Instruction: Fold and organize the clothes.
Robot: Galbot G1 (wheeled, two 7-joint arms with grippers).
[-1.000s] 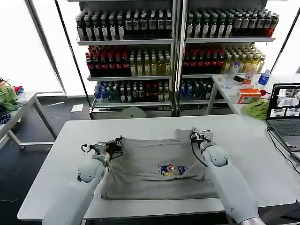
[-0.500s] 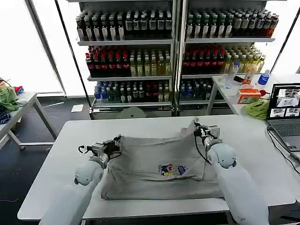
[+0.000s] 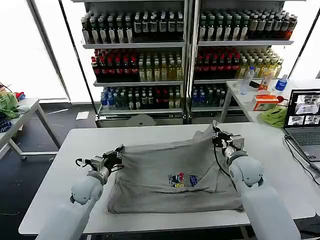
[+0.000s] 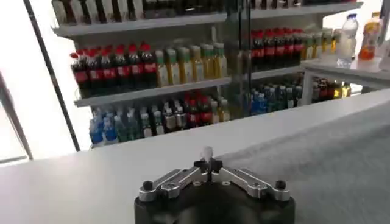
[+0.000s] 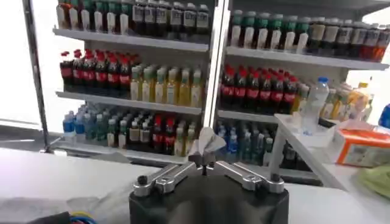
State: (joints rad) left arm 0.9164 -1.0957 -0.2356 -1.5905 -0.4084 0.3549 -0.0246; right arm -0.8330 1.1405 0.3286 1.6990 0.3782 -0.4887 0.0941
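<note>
One light grey shirt [image 3: 170,182] lies spread over the middle of the white bench [image 3: 60,175], its near hem close to the bench's front edge and a single small multicoloured print [image 3: 182,180] on its chest. A fold runs across the cloth just nearer than the print.

Two arms reach in from the near side. The left hand [image 3: 112,159] sits at the shirt's far left corner, its fingers closed together on the fabric there and the corner drawn up a little off the bench. In the left wrist view that hand [image 4: 208,159] shows its two fingers pressed tip to tip with a small pale bit of cloth pinched between them, and the grey shirt [image 4: 317,164] spreads away beside it.

The right hand [image 3: 221,137] is farther back and higher, at the shirt's far right corner, which rises in a peak to meet it. In the right wrist view the two fingers of that hand [image 5: 208,155] are shut on a tuft of grey cloth that stands up between them.

Beyond the bench stand two shelf units [image 3: 185,55] packed with rows of bottled drinks. To the right, one open laptop [image 3: 302,117] rests on a side table beside a green cloth [image 3: 274,116].
</note>
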